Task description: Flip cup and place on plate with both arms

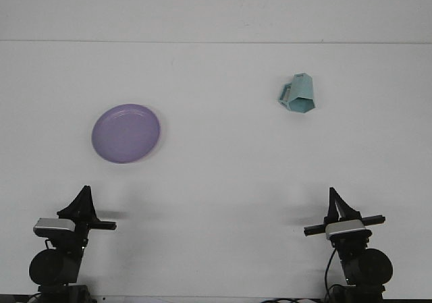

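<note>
Cup on its side at the far right of the desk; plate at mid-left.

The teal cup (pixel 299 94) has faceted, angular walls and lies tipped over, its long axis running roughly toward me, mouth facing the near edge, handle on its left. The round, smooth lilac plate (pixel 126 133) sits flat, well apart from it on the matte white desk (pixel 223 181). My left gripper (pixel 82 202) and right gripper (pixel 335 205) rest near the front edge; I cannot tell how wide their fingers stand.

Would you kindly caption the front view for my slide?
Start: teal cup lies tipped far right, purple plate sits left, both grippers wait near.
</note>
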